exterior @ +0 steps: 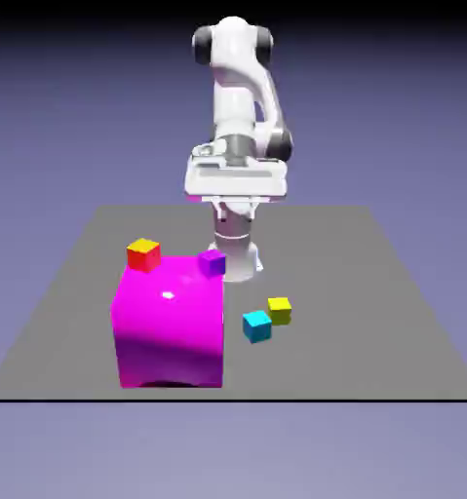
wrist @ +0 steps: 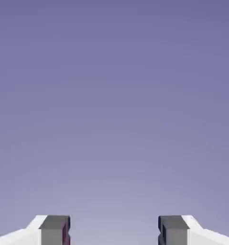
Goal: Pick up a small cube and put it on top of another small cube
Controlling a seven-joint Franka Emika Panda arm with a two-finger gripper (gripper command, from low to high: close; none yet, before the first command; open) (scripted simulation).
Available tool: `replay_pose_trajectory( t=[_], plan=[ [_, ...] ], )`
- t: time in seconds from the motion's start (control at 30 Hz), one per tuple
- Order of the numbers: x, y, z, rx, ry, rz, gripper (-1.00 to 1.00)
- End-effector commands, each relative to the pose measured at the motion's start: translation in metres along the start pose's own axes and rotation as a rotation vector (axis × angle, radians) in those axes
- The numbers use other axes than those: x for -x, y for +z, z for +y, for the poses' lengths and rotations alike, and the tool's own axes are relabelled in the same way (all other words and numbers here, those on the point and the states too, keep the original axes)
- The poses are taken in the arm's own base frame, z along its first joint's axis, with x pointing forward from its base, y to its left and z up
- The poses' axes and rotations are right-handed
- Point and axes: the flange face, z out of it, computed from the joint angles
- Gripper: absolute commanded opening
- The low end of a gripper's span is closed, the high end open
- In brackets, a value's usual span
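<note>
Backdrop only past open pincer (wrist: 114,232); yellow cube (exterior: 280,310) outside

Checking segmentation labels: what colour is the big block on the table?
Magenta, the big block; it shows best in the exterior view.

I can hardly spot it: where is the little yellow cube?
In the exterior view the yellow cube sits on the grey table, right of the magenta block, just up and right of the cyan cube.

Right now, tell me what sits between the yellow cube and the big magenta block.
Only the cyan cube, beside the yellow cube; then bare table up to the magenta block, per the exterior view.
</note>
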Motion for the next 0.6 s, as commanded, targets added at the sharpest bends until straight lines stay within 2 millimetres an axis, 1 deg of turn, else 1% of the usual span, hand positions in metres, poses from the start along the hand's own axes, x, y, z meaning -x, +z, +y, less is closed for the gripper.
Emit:
replay_pose_trajectory(
  t=[0.0, 0.1, 0.17, 0.27, 0.37, 0.4, 0.47, 0.57],
  plan=[
    [0.021, 0.018, 0.001, 0.049, 0.009, -0.072, 0.00],
    [0.091, 0.064, 0.014, 0.212, 0.026, -0.282, 0.00],
    [0.137, 0.086, 0.029, 0.323, 0.021, -0.401, 0.00],
    [0.197, 0.106, 0.058, 0.469, -0.031, -0.527, 0.00],
    [0.255, 0.114, 0.093, 0.615, -0.085, -0.649, 0.00],
    [0.263, 0.115, 0.102, 0.627, -0.127, -0.656, 0.00],
    [0.263, 0.115, 0.102, 0.627, -0.128, -0.656, 0.00],
    [0.274, 0.131, 0.112, 0.626, -0.127, -0.656, 0.00]
  ],
)
